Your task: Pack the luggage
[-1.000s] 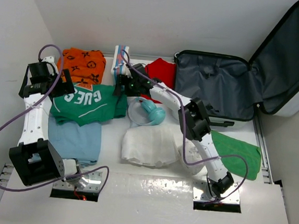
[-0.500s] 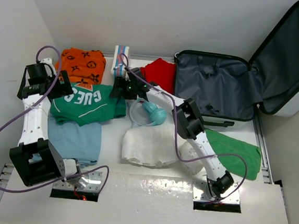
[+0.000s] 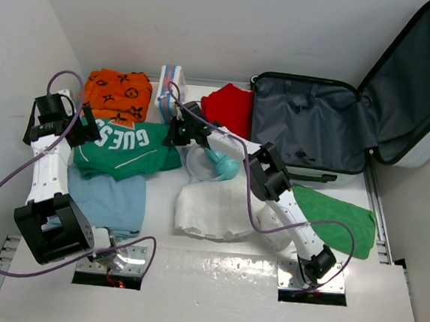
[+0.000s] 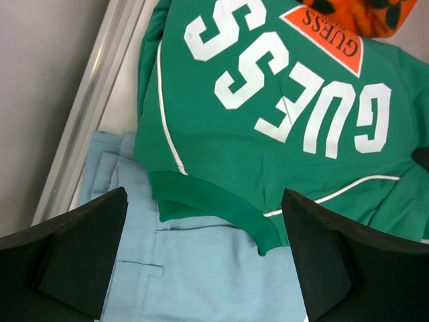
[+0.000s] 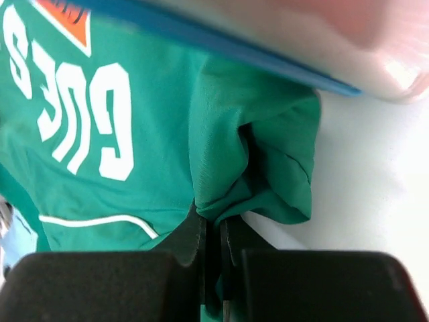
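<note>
Top view: luggage (image 3: pixel 308 128) sits far right on the desk (image 3: pixel 228 271), lid open. Stiff shell, so load it, don't grab it; at most take the rim. Right hand (image 3: pixel 174 133) is at the green shirt's (image 3: pixel 129 150) right edge.
Left wrist: left hand (image 4: pixel 204 261) spread wide, holding nothing, over the shirt hem.
Right wrist: right hand pinched onto a shirt fold. Limp cloth, will likely drape.

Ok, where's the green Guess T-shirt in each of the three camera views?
Top external: the green fabric T-shirt lies left of centre, between the arms.
Left wrist: it fills the upper middle, overlapping a light blue garment.
Right wrist: left and centre, a fold pinched in the right hand.
Shared landmark: its white GUESS lettering, visible in all three.
</note>
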Controlling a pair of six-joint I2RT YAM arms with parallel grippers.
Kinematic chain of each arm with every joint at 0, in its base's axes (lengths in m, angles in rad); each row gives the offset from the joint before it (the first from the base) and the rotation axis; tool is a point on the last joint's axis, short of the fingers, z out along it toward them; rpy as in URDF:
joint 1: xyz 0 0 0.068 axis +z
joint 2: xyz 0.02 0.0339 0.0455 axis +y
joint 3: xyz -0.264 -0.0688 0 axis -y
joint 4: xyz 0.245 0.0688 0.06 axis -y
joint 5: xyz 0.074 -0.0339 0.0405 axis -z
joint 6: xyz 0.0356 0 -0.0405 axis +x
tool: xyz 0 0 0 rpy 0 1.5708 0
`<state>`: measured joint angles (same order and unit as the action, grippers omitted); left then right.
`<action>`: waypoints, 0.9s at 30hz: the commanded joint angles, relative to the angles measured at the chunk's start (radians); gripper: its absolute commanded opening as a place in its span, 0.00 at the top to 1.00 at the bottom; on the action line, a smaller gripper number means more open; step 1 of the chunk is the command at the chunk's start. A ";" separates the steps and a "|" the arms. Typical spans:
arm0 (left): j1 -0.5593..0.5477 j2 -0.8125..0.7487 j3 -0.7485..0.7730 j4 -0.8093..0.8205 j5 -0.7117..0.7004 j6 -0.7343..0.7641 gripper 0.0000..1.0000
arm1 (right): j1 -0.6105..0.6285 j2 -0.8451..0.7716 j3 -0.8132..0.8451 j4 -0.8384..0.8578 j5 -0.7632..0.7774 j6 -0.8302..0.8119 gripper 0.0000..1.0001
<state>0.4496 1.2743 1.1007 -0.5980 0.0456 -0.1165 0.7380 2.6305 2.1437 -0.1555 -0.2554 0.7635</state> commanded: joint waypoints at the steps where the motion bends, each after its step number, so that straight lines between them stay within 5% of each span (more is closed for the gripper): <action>1: 0.024 0.014 -0.013 -0.002 0.013 -0.020 0.00 | 0.020 -0.136 -0.001 0.005 -0.073 -0.121 1.00; 5: 0.024 0.023 -0.022 0.030 0.046 -0.020 0.02 | -0.008 -0.405 -0.148 0.037 -0.070 -0.261 1.00; 13: 0.024 0.014 -0.032 0.076 0.099 -0.020 0.02 | -0.161 -0.667 -0.229 -0.114 -0.035 -0.417 1.00; 27: 0.024 0.054 -0.013 0.109 0.108 0.008 0.02 | -0.820 -0.819 -0.294 -0.433 -0.033 -0.667 1.00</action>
<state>0.4618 1.3235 1.0698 -0.5247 0.1329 -0.1131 0.0044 1.8622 1.8252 -0.5247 -0.2813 0.2016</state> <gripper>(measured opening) 0.984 0.035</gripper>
